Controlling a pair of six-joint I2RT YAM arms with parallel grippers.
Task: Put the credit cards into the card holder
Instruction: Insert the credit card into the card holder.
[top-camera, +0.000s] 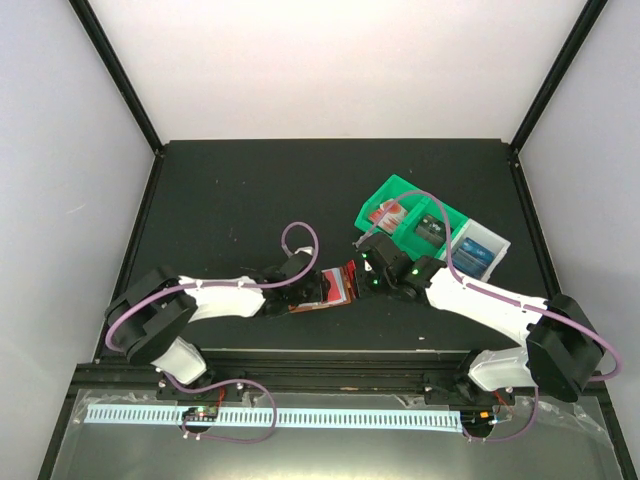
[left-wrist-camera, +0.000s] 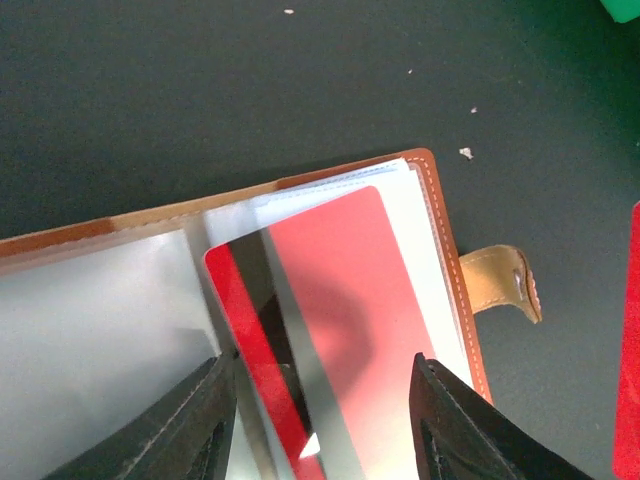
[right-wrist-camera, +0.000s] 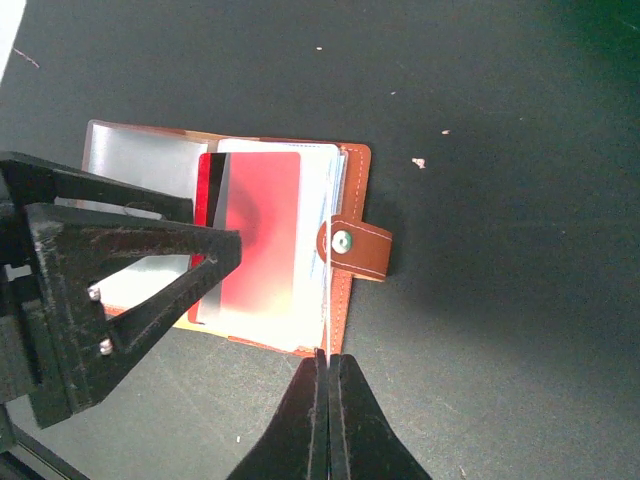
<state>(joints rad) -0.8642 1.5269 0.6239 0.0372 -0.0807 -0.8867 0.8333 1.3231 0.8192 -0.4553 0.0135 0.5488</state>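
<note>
1. Left claw (left-wrist-camera: 322, 385) stood about half spread astride a red card (left-wrist-camera: 330, 300), one finger at each long edge. Whether it actually pinched the card could not be told.
2. Right claw (right-wrist-camera: 327, 365) was pressed together on another red card, held edge-on, its tip just beside the edge of the card holder (right-wrist-camera: 352, 170), below the snap tab (right-wrist-camera: 358, 245).
3. The holder lay open on the surface (top-camera: 230, 190) between the arms. The left claw's red card lay flat on its clear sleeves, not visibly inside a slot.
4. Likely risks: nothing clearly pinned the holder, so a push could slide it. A tilted card could catch a sleeve mouth and buckle or slip free.
5. Counted: one holder, two claws, one green bin (top-camera: 395, 188), one grey bin (top-camera: 500, 244). Besides the two red cards, the bins showed at least one red (top-camera: 385, 214), one dark (top-camera: 430, 228) and one blue (top-camera: 476, 255) card; stacks were too small to count.
</note>
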